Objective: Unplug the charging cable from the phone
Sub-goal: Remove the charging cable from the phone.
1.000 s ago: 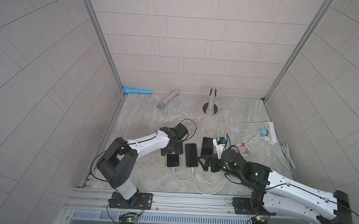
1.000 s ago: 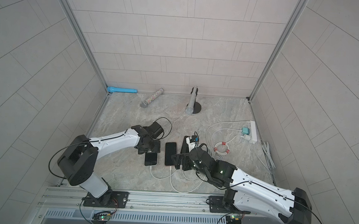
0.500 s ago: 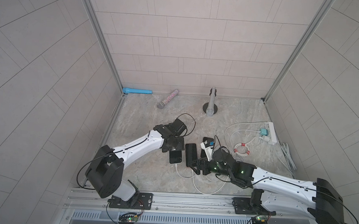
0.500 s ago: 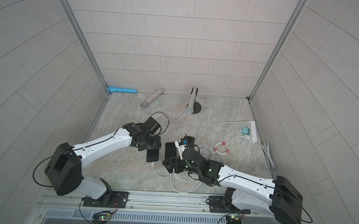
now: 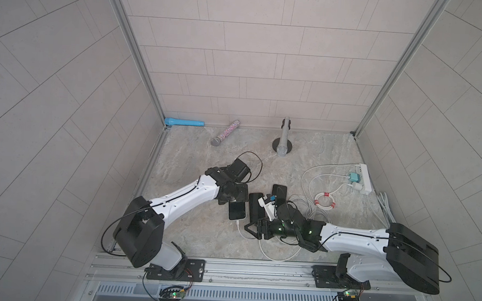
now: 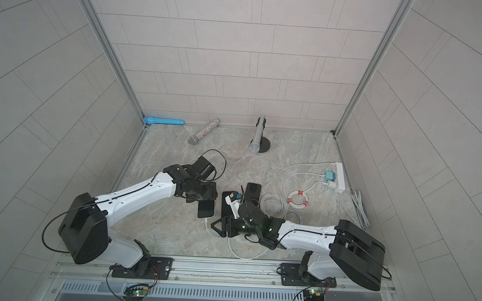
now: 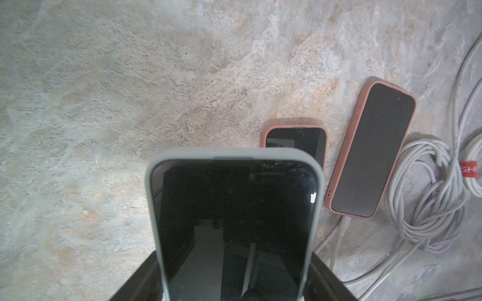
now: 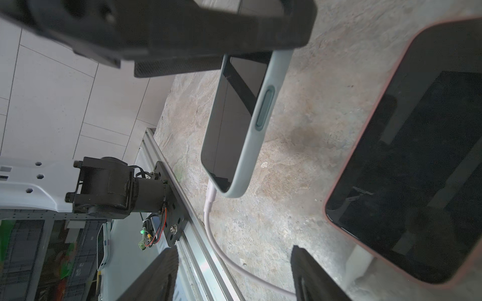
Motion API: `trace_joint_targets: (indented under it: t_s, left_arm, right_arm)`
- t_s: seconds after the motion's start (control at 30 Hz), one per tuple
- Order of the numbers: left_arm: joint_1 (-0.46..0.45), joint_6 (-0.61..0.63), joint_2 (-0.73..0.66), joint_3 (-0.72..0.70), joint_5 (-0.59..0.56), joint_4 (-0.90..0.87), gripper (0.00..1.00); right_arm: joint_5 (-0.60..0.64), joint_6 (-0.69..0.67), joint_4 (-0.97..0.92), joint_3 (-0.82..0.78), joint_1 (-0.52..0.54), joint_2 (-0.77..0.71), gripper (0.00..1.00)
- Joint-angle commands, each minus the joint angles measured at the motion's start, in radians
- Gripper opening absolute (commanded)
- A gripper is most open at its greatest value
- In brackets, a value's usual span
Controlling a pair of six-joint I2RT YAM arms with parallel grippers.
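- Pale grey-green rubber cases the phone. It sits near the middle of the tabletop, its plug end pointing at the front rail.
- The left gripper is clamped across the phone's upper end.
- The white charging cable is plugged into the phone's lower edge, but the case lip hides the port from us.
- The right gripper stands spread with the cable running between its fingers. The frame cuts both off, so we cannot tell whether either one touches the cable.
- In the left wrist view, the phone's dark screen fills the foreground and covers the plug and most of the left gripper.
- Just beside the phone lies a pink-cased phone, partly behind it, and then a second pink-cased phone.
- In both top views, the right arm overlaps these phones.
- A coiled cable lies beyond them, with a power strip near the right wall.
- Well apart, along the back wall, we see a blue microphone, a glitter microphone and a silver microphone on a stand.
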Motion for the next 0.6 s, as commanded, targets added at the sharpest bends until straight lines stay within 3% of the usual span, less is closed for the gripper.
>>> trace_joint_targets:
  t_s: [0.0, 0.57]
  left_arm:
    - [0.006, -0.003, -0.024, 0.029, 0.009, 0.004, 0.00]
    - [0.005, -0.020, -0.036, -0.013, 0.000, 0.036, 0.00]
  right_arm:
    - [-0.004, 0.032, 0.117, -0.001, 0.024, 0.036, 0.69]
    - [0.065, 0.105, 0.295, 0.040, 0.089, 0.199, 0.58]
